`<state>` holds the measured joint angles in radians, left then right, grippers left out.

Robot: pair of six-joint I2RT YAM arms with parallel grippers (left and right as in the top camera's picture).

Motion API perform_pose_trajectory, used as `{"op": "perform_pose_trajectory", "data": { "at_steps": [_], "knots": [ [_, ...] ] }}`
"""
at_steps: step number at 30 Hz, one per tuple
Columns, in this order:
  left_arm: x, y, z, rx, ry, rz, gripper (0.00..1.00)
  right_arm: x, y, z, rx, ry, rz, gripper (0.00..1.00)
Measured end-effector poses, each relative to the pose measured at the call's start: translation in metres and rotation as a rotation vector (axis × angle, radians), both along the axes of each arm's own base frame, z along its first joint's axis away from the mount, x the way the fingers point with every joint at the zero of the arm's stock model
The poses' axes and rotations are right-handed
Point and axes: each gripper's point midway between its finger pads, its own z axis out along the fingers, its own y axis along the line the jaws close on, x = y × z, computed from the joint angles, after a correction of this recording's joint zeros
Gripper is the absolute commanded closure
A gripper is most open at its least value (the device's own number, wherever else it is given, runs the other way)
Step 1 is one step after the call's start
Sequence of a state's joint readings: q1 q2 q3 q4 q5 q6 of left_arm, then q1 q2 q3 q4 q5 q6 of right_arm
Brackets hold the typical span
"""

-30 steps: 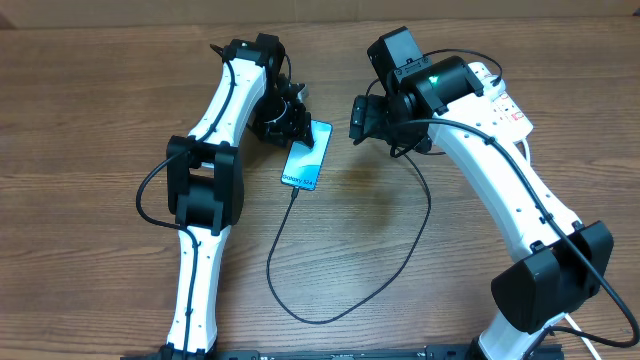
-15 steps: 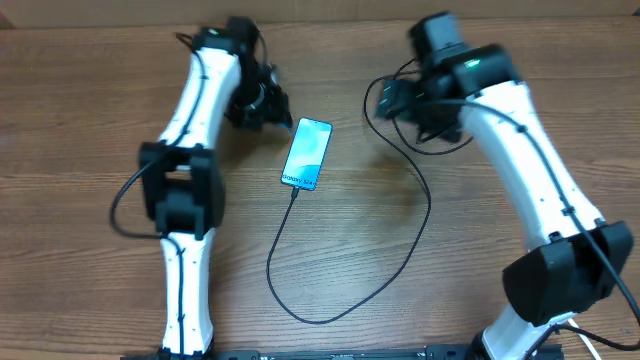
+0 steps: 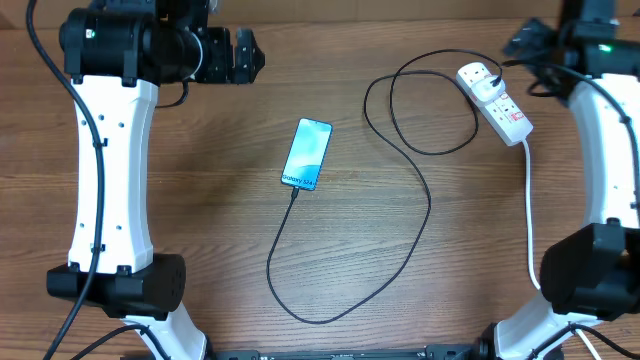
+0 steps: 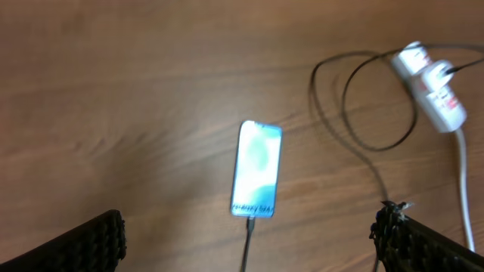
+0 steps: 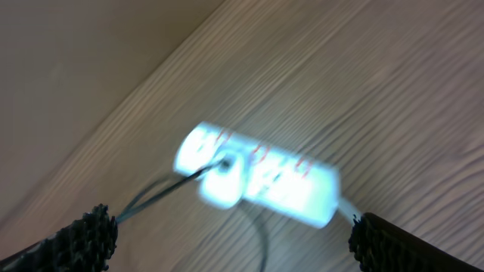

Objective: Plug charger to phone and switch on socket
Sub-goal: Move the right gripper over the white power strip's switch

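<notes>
On the wooden surface [image 3: 200, 200], about midway between the two arms, the phone [image 3: 307, 154] lies flat with its screen lit pale blue and its lettered end toward the near side. The thin black cable [image 3: 428, 205] meets the phone's near edge, runs nearward, curves round to the right, climbs toward the far side and makes a loose loop just left of the power strip [image 3: 503, 105]. The strip [image 3: 473, 73] lies at the far right, slanted, with a plug seated at its far end and a thick white cord [image 3: 527, 200] trailing nearward along the right side. Whether its switch is on cannot be told.

The left claw [image 3: 245, 57] hangs over the far left, well apart from the phone; its wrist view shows the fingers [image 4: 94, 242] spread wide with nothing between them. The right claw [image 3: 525, 42] hovers to the right of the strip's far end, its fingers [image 5: 393, 242] likewise spread and empty, the blurred strip lying below them.
</notes>
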<state>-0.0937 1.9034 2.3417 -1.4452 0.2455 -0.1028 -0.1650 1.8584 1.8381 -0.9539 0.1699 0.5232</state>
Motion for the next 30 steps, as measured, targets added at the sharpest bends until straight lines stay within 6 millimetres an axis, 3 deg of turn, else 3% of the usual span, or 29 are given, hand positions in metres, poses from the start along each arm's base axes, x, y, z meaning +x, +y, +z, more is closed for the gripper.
{"op": "perform_pose_trajectory", "data": {
  "at_steps": [6,9,17,20,30],
  "knots": [
    [-0.006,0.004,-0.022,0.028,0.092,0.011,0.0,-0.002,-0.057,-0.023,-0.037,-0.018,-0.124,0.0],
    [-0.005,0.005,-0.024,0.032,0.097,0.013,0.0,-0.001,-0.074,-0.053,-0.037,0.025,-0.151,0.0],
    [-0.005,0.005,-0.024,0.033,0.098,0.013,0.0,0.008,-0.067,-0.157,0.016,0.221,-0.005,0.0],
    [-0.005,0.006,-0.024,0.036,0.098,0.015,0.0,0.006,-0.064,-0.18,0.041,0.259,0.004,0.0],
    [-0.005,0.006,-0.024,0.036,0.098,0.015,0.0,0.023,-0.056,-0.18,0.099,0.182,0.014,0.0]
  ]
}}
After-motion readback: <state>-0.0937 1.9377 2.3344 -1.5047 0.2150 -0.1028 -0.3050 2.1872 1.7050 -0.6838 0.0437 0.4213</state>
